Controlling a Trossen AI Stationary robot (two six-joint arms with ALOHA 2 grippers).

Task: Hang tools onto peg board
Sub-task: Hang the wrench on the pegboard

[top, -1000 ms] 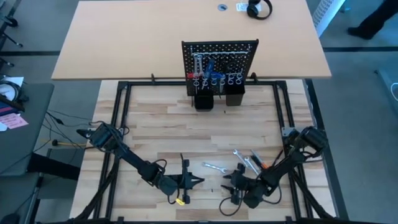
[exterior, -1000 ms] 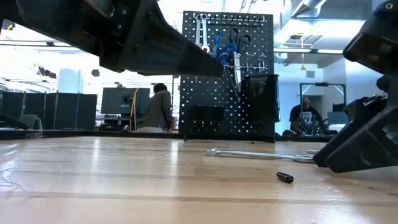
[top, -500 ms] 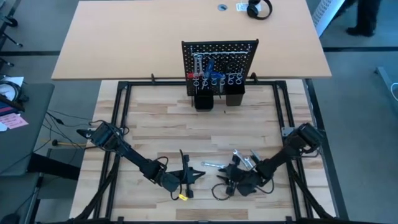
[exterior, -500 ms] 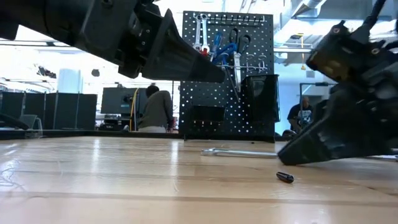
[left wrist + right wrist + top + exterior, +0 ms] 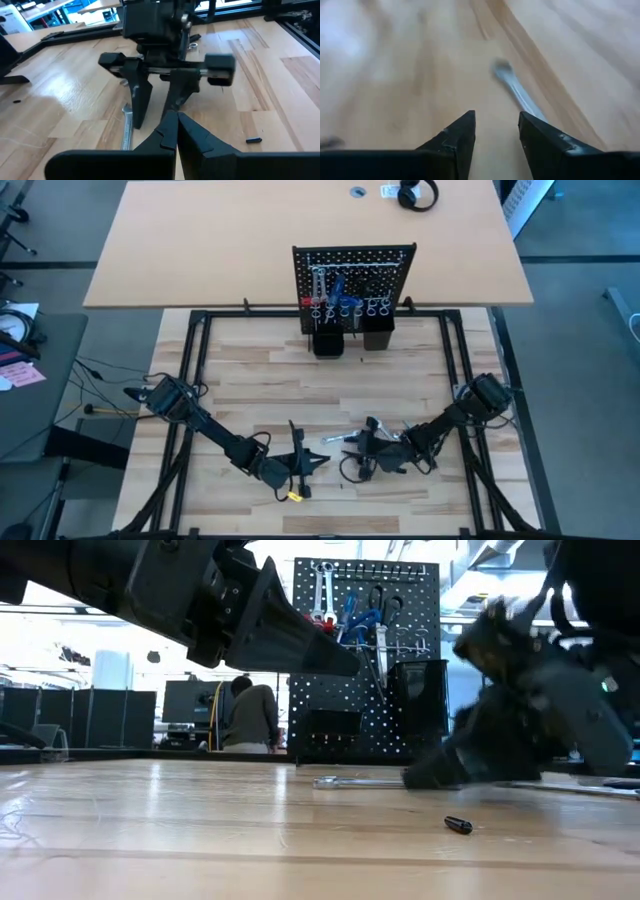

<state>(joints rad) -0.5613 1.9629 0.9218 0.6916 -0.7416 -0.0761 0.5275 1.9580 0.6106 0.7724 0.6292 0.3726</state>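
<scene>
Wooden counter [image 5: 300, 395], pale planks, carries the work. Your right claw [image 5: 352, 463] sits low over it with its fingers [image 5: 460, 134] parted to a moderate gap and nothing between them. One silver wrench [image 5: 516, 92] lies flat just ahead of that claw, offset toward one finger rather than centred in the gap. Your left claw [image 5: 318, 460] is pinched fully shut, empty, and faces the right claw at close range.

Risks, as I judge them:
- The wrench lies flush on the wood. If you close from this offset, one finger may ride over the shaft or push it away instead of pinching it.
- The two claws stand near each other. Any swing of the right claw toward the left one invites contact.
- A small dark bit [image 5: 458, 825] lies loose on the counter near the right claw; a sweep could knock it off.

Count, so far as the views allow:
- One peg board [image 5: 352, 275], upright at the far side, well apart from both claws.
- Two black cups [image 5: 350, 337] at its foot.
- Several tools [image 5: 336, 292] already hanging on it; individual items are too small to count with confidence.
- At least two wrenches on the counter; the second lies beside the right arm, which partly hides it.
</scene>
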